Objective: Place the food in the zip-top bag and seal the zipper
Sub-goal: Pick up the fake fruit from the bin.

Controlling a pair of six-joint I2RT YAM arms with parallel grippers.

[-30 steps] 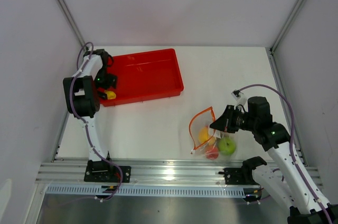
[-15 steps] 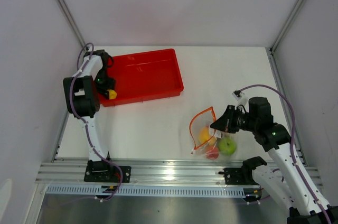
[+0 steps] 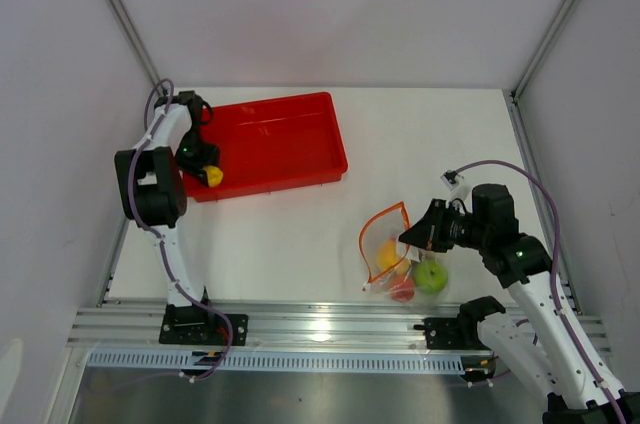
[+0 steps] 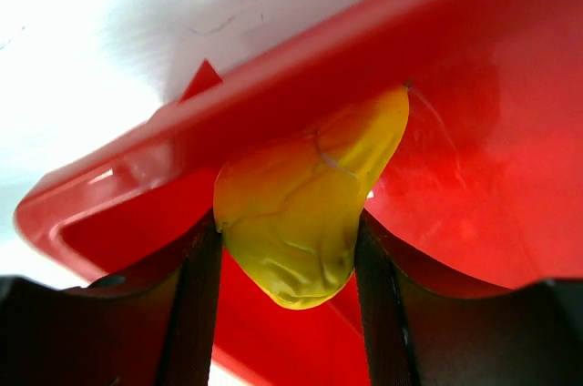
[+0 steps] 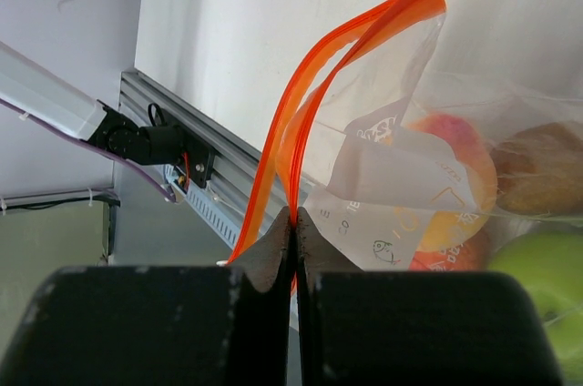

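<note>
The zip-top bag (image 3: 395, 249) lies on the worktop (image 3: 300, 234) near the front edge, right of the middle, and most of the food is already inside it. I can see the green apple (image 3: 431, 275), the peach (image 3: 388, 256) and the red fruit (image 3: 402, 289) through the clear plastic, and my right wrist view also shows a brownish piece (image 5: 537, 167) in there. The zipper (image 5: 310, 113) is not shut yet: the two orange strips bow apart, so the mouth stands open toward the back left. My right hand (image 5: 293, 222) is closed tight on one strip partway along the zipper and holds it away from the other strip, so the bag is right at its tips. One bit of food is left outside, the yellow piece (image 4: 305, 204). It sits at the left end of the red tray (image 3: 290, 139), far across the worktop from the bag. My left hand (image 4: 284, 268) has a finger pressed on each side of the yellow piece, so I judge it has a grip on it. I cannot tell if the piece is off the tray floor yet. What is left, I think, is to carry this last piece over, drop it into the open mouth, and then press the zipper shut all along.
</note>
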